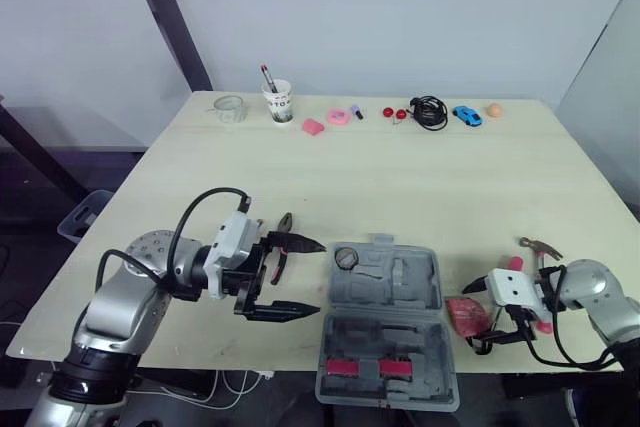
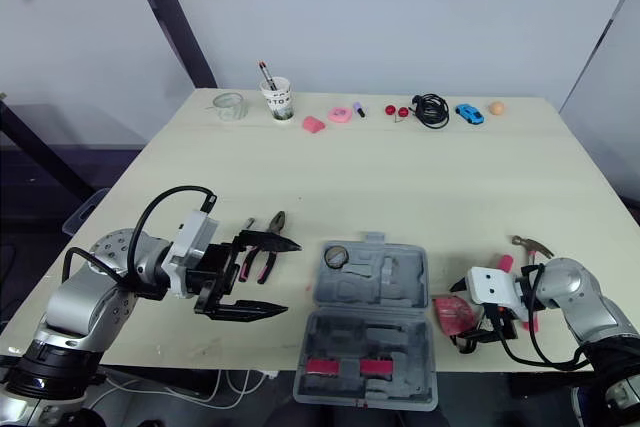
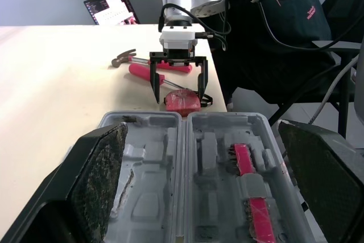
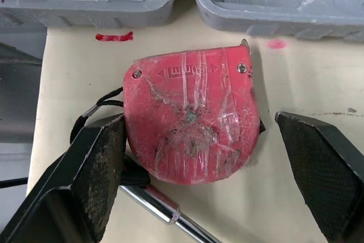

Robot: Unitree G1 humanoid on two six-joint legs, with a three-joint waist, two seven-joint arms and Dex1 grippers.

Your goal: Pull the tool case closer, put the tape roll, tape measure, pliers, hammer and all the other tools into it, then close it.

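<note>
You have one tool case lying open at the near edge of the table, between your two grippers; one tape roll sits in its far-left pocket, and two pink pieces lie in its near half. Your left gripper is spread wide just left of the case, holding nothing; one pair of pliers lies on the table just beyond its upper finger. Your right gripper is also wide, straddling one red tape measure just right of the case, not clamped on it; one hammer and one pink-handled screwdriver lie just behind it. Along the far edge you have one glass jar, one paper cup, one black cable and one blue toy car.
</note>
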